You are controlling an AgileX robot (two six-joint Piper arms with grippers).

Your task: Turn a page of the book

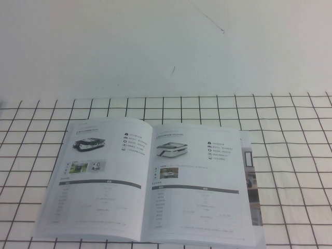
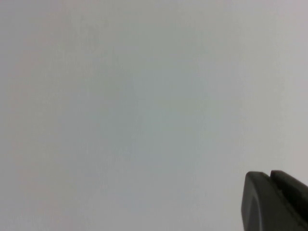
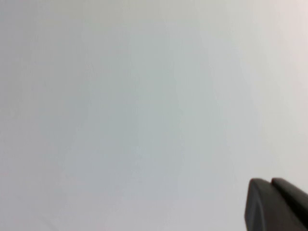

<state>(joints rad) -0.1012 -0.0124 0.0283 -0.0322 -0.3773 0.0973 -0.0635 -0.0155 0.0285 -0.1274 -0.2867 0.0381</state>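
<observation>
The book [image 1: 150, 181] lies open and flat on the checked cloth, near the front edge of the high view. Its right-hand page [image 1: 199, 181] shows a flat white robot above a grey-bar table. The left-hand page [image 1: 93, 176] shows a dark wheeled rover and a similar table. Neither arm appears in the high view. In the left wrist view my left gripper [image 2: 268, 175] is shut on nothing, facing a blank white surface. My right gripper [image 3: 270, 182] in the right wrist view is likewise shut and empty before plain white.
A white cloth with a black grid [image 1: 290, 135] covers the table under and around the book. Behind it runs a plain white surface [image 1: 166, 46]. The strip of a lower page [image 1: 251, 176] sticks out past the book's right edge.
</observation>
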